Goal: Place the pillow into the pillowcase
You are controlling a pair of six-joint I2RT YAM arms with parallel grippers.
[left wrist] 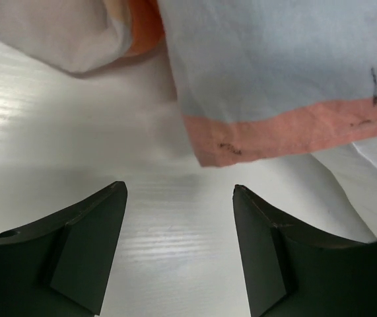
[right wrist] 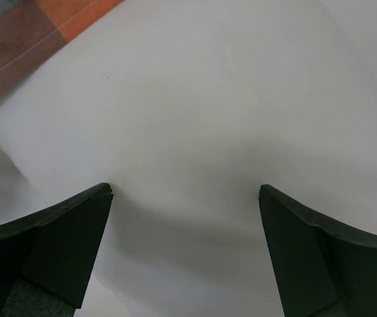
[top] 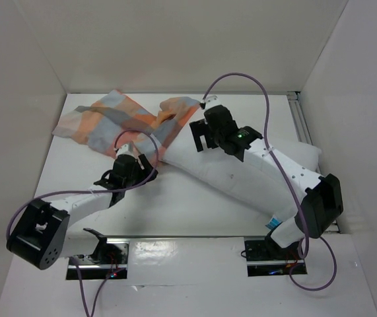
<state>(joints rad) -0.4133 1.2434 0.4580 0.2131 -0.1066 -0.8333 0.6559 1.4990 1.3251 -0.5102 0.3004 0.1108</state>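
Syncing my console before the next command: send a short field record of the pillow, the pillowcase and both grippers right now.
pillow: plump white rectangular pillow, lying diagonally on the white table; its far end is covered by the cloth, the rest is bare
pillowcase: thin orange-blue-grey checked fabric pillowcase, crumpled at far left
left gripper: open, empty, over bare table just short of the pillowcase's edge
right gripper: open, empty, above the pillow
task state: pillow mostly outside the pillowcase
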